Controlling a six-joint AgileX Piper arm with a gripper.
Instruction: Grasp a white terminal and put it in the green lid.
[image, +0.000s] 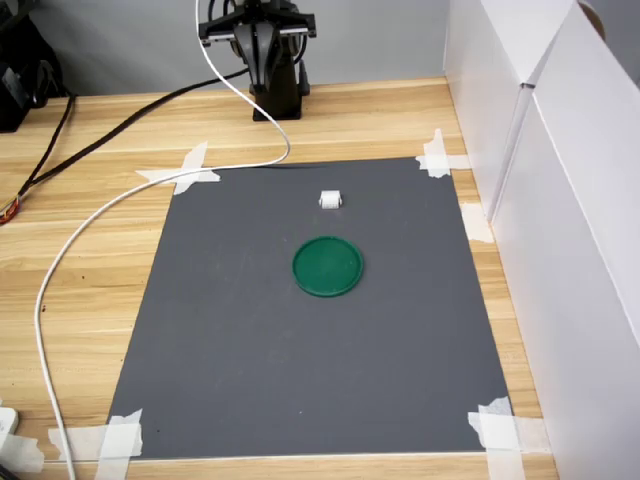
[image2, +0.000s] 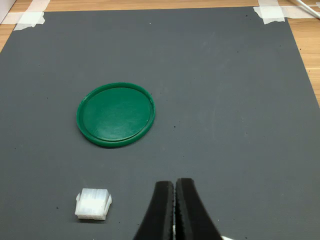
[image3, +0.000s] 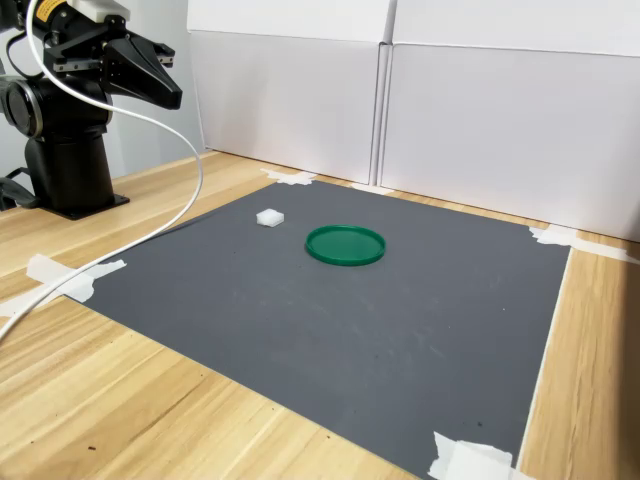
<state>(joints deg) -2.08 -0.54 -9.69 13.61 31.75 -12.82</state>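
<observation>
The white terminal (image: 331, 200) (image2: 93, 204) (image3: 269, 216) lies on the dark grey mat, a short way from the green lid (image: 328, 266) (image2: 115, 114) (image3: 345, 244), which is flat and holds nothing. My gripper (image2: 174, 187) (image3: 172, 95) is shut with nothing in it. It hangs high above the wooden table near the arm's base, well clear of the mat, as the second exterior view shows. In the wrist view its black fingers (image2: 162, 210) are pressed together beside the terminal.
The mat (image: 310, 340) is taped at its corners to a wooden table (image: 100, 250). White panels (image: 560, 200) wall the first exterior view's right side. A white cable (image: 60, 270) runs from the arm across the table. The black arm base (image3: 70, 170) stands off the mat.
</observation>
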